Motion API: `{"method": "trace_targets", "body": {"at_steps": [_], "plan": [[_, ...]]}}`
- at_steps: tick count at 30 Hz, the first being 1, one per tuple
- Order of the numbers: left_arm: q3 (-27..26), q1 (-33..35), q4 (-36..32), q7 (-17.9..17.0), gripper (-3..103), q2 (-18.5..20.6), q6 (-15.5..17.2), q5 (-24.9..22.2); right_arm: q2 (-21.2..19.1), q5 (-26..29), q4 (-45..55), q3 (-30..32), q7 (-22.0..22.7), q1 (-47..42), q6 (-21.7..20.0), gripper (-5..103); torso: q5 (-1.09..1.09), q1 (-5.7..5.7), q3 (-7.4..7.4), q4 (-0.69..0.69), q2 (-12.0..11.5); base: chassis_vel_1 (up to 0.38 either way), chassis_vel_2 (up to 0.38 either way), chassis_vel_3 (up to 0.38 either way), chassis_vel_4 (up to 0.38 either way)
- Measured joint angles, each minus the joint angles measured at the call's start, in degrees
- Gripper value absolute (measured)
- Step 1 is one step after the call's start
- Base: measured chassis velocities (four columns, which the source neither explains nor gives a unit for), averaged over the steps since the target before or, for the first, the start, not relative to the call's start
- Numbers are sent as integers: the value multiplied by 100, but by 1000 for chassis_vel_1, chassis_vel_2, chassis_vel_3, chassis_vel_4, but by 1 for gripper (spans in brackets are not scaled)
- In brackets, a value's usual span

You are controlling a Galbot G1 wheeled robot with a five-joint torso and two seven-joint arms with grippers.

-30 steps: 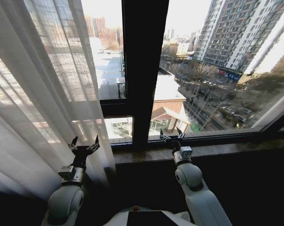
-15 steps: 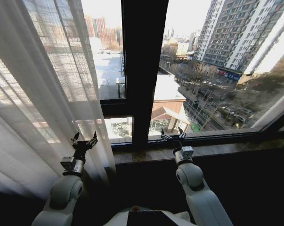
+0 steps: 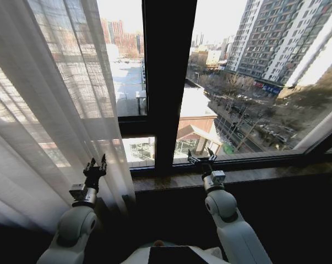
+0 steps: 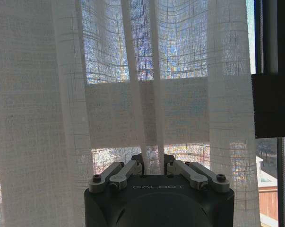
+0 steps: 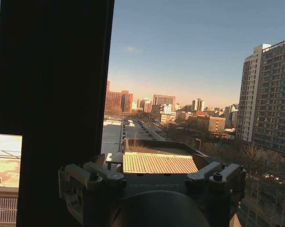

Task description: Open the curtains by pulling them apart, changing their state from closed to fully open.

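Since a second earlier, the left gripper (image 3: 95,165) had narrowed its spread fingers and crept closer to the curtains (image 3: 50,110); the right arm and the fabric had barely shifted. In the left wrist view the jaws had drawn in around a single vertical pleat of the sheer curtains (image 4: 151,113), pinching it. The right gripper (image 3: 201,158) hovered with fingers spread and nothing between them, just above the stone window sill (image 3: 265,175), beside the black window frame (image 3: 167,82).

By my judgement the task was largely done on the right, where the glass stood bare. What remained was the left panel, which covered the left pane up to near the frame's left edge and needed drawing further aside.
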Motion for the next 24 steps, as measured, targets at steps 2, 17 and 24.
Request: {"method": "trace_targets", "body": {"at_steps": [2, 17, 24], "plan": [[-30, 19, -23, 21, 14, -2, 23, 3, 0, 10, -2, -25, 2, 9, 0, 100, 0, -1, 0, 0, 0, 0, 0, 0, 0], [-209, 118, -129, 227, 0, 37, 39, 19, 65, -588, -70, -20, -99, 25, 54, 100, 0, 0, 0, 0, 0, 0, 0, 0, 0], [-212, 149, -135, 229, 0, 24, 41, 45, 74, -587, -70, -1, -85, 3, 62, 100, 1, 0, 0, -1, 0, 52, 52, -55, -53]]}}
